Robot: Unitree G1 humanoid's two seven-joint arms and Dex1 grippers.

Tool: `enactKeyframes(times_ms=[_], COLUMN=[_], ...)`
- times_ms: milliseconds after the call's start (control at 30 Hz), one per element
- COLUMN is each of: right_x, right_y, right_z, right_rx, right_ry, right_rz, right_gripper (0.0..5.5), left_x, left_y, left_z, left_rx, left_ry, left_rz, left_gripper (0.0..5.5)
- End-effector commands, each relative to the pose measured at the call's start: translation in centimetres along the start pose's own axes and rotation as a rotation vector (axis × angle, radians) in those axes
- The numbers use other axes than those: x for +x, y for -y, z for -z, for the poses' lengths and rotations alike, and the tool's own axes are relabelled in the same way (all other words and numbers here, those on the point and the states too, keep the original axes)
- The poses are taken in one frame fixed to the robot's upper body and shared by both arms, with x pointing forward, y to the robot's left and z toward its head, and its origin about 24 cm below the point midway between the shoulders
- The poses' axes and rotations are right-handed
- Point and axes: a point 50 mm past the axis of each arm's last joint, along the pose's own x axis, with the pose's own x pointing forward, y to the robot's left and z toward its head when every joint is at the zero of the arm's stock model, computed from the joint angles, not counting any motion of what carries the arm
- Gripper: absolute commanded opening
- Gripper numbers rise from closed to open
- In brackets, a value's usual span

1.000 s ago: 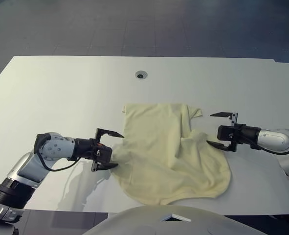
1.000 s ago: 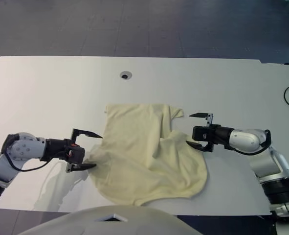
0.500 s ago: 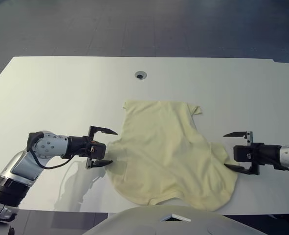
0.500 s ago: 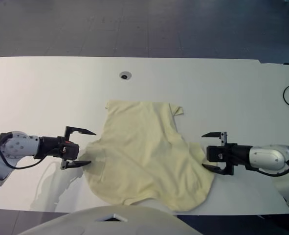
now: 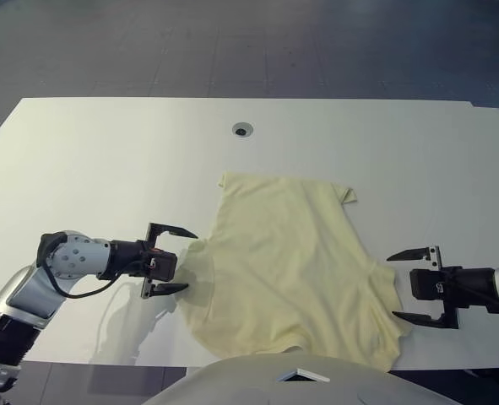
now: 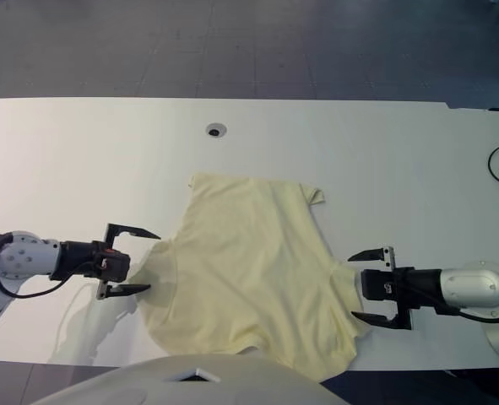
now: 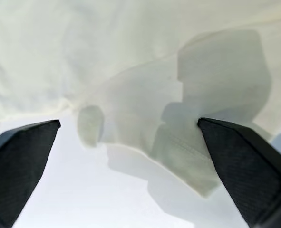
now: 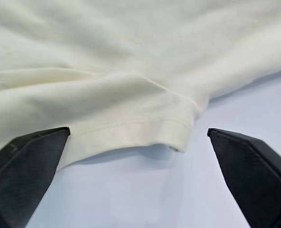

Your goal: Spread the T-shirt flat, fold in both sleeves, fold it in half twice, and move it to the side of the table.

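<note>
Left gripper, fingers apart, sits low at the T-shirt's left edge, with broad white table surface to its left and behind it. The pale yellow T-shirt lies spread and slightly rumpled at the table's near middle, its collar end reaching the near edge. Right gripper, fingers apart, brackets the shirt's right edge, near the table's near right corner.

T-shirt hem (stitched) — before parted fingers
</note>
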Motion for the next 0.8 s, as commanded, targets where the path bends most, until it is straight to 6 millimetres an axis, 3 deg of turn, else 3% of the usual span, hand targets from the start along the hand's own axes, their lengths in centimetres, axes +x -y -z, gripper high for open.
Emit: enactKeyframes(times_ms=[33, 167, 300, 400, 533, 633, 800], right_x=[-0.9, -1.2, -1.9, -2.1, -1.1, 0.7, 3.3], right_y=[1.4, 1.9, 3.2, 4.8, 6.7, 7.7, 9.3], right_z=[0.1, -0.4, -1.8, -2.6, -3.3, -3.8, -4.5], right_rx=[0.013, 0.037, 0.107, 0.220, 0.419, 0.603, 0.862], right_ry=[0.009, 0.068, 0.227, 0.372, 0.483, 0.514, 0.559], right_rz=[0.078, 0.095, 0.140, 0.211, 0.282, 0.286, 0.274], right_gripper=[5.39, 5.39, 5.39, 5.39, 5.39, 5.39, 5.39], left_x=[-0.9, -1.5, -2.6, -2.9, -2.2, -0.9, 2.0], left_y=[1.1, 0.2, -2.7, -4.8, -5.9, -7.7, -10.0], left_z=[0.1, -0.7, -2.3, -2.7, -2.6, -1.8, 1.0], left_rx=[-0.040, -0.024, 0.000, -0.011, -0.075, -0.205, -0.597], left_ry=[-0.049, -0.013, 0.079, 0.143, 0.231, 0.286, 0.258], left_rz=[0.081, 0.034, -0.100, -0.183, -0.207, -0.291, -0.434], left_gripper=[5.40, 5.40, 5.40, 5.40, 5.40, 5.40, 5.40])
